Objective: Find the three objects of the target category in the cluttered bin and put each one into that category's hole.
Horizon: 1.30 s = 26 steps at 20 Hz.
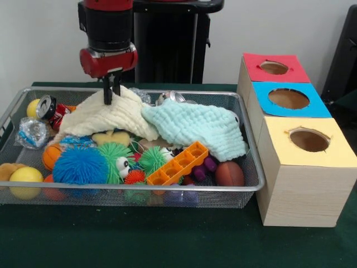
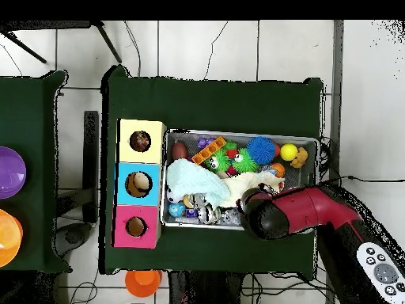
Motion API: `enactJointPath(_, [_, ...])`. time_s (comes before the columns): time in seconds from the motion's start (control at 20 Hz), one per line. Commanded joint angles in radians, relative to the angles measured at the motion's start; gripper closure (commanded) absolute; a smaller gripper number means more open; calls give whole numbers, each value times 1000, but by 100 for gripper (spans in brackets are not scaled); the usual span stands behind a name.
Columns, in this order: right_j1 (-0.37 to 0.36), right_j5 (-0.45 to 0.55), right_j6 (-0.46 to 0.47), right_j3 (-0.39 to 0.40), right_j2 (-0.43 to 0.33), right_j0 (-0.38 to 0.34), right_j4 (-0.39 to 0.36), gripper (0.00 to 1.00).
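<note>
Front view: gripper (image 1: 111,89) is pinched closed on the cream cloth (image 1: 109,118) at 11 o'clock in the bin (image 1: 248,146); no knotted toys visible yet. Overhead view: arm covers the bin's 5 o'clock corner; whether any toy has been delivered is unclear.

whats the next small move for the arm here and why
Probably lift the cream cloth up and aside. The gripper has its jaws pressed into the cloth's top fold, seemingly pinching it, and that cloth plus the mint cloth drape over the middle of the bin. No knotted rope toy shows among the visible clutter, so uncovering what lies beneath seems the sensible step.
</note>
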State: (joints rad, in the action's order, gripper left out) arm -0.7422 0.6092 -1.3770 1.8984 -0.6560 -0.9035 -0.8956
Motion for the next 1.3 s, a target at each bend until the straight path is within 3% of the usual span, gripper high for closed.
enactJointPath(0.05, [-90,105,6,39,2,55,92,100])
enactJointPath(0.55, [-111,75,-61,33,61,129,109,100])
enactJointPath(0.9, [-86,31,-123,14,108,175,97,100])
enactJointPath(0.95, [-58,19,-163,-7,131,208,71,100])
enactJointPath(1.25, [-47,41,-125,-18,153,219,115,100])
enactJointPath(1.3, [-45,43,-118,-21,158,222,120,0])
